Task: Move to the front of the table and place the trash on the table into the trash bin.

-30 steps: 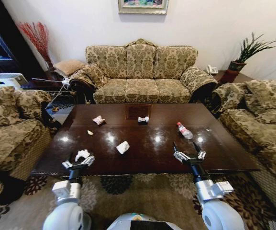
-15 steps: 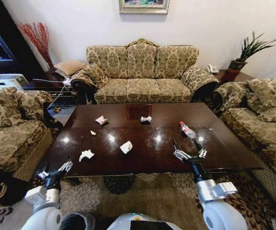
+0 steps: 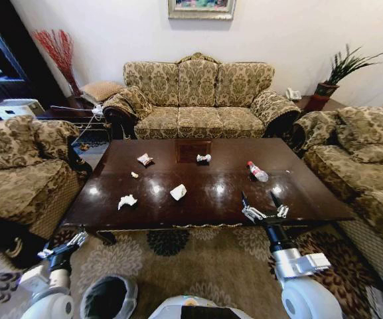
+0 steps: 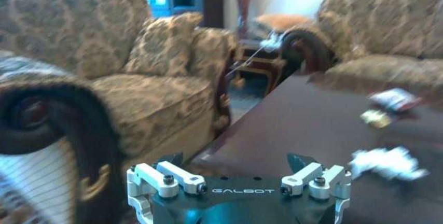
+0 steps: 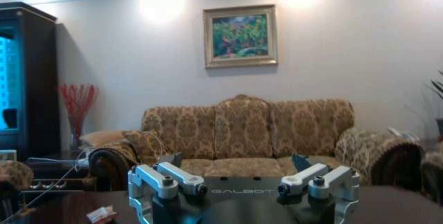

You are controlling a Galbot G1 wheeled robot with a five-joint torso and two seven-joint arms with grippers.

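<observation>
The dark glossy table [image 3: 310, 199] carries the trash: a crumpled tissue [image 3: 127, 201] near its front left, a white paper wad [image 3: 178, 192], a small scrap [image 3: 134, 175], two wrappers [image 3: 145, 159] [image 3: 204, 158] and a clear bottle with a red cap [image 3: 257, 171]. My left gripper [image 3: 62, 244] hangs open and empty below the table's front left corner, beside the black trash bin [image 3: 109, 297] with its white liner. In the left wrist view the tissue lies to the right of the left gripper [image 4: 235, 160]. My right gripper [image 3: 257, 199] is open over the table's front edge, short of the bottle.
Patterned sofas stand behind the table [image 3: 198, 100], to its left [image 3: 18, 173] and to its right [image 3: 364, 166]. A patterned rug [image 3: 198, 259] covers the floor between me and the table. A plant [image 3: 337, 73] stands at the back right.
My left gripper has drawn back from over the front-left tissue, down and left off the table, still empty. The camera has shifted and the trash bin has come into view. The right arm holds still.
</observation>
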